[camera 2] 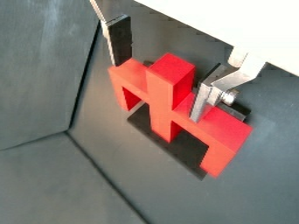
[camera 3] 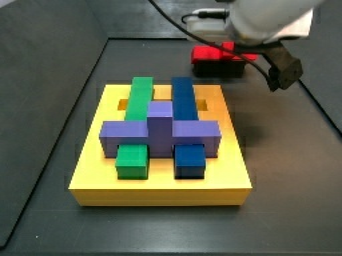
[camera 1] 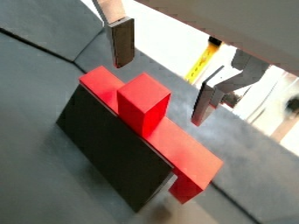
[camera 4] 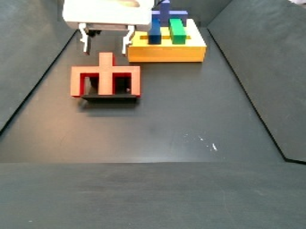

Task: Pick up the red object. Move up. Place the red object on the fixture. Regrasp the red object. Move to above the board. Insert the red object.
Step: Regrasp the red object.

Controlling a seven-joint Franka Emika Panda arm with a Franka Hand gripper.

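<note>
Just above the fixture [camera 4: 107, 97], near a far corner of the table [camera 4: 180, 125], the tool [camera 1: 160, 72] hangs released, fingers straddling the central stub of the red object [camera 2: 176, 109], which rests on the fixture, apparently awaiting regrasp.

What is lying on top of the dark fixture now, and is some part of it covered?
The red object rests on the fixture, its stub pointing up in both wrist views. The gripper is open around the stub. The fixture's interior is mostly hidden beneath the piece.
</note>
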